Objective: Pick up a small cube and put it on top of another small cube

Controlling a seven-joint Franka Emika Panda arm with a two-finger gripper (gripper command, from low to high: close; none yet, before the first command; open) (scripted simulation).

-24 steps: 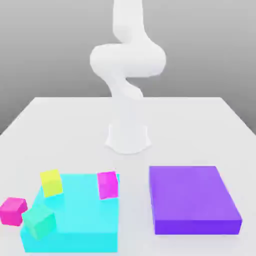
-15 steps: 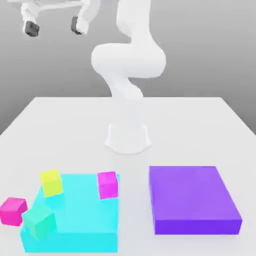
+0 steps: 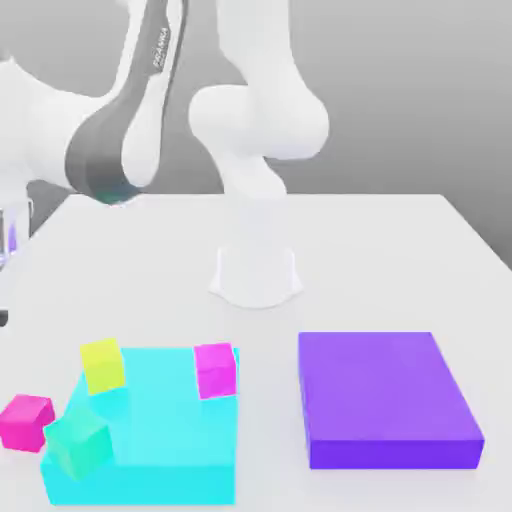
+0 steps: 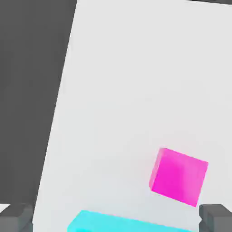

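Observation:
The small hot-pink cube [image 3: 25, 422] sits on the white table [image 3: 380, 260] at the exterior view's left, just beside the cyan slab [image 3: 165, 440]. In the hand view the same cube [image 4: 179, 176] lies below my gripper [image 4: 116, 216], close to the slab's edge [image 4: 122, 224]. The gripper is open, and its two dark fingertips [image 4: 17, 216] stand wide apart with nothing between them. Other small cubes sit on the slab: a yellow one [image 3: 102, 365], a green one [image 3: 77, 443] and a purplish magenta one [image 3: 215, 370]. My arm [image 3: 120, 130] reaches over the table's left side.
A flat purple slab [image 3: 385, 400] lies on the exterior view's right. The arm's white base [image 3: 256, 270] stands mid-table behind both slabs. The table's edge [image 4: 59, 113] runs close to the hot-pink cube, with dark floor beyond.
The arm has swung down and toward the exterior view's left, and the hand has gone from high above to low at the table's left edge. No cube has moved.

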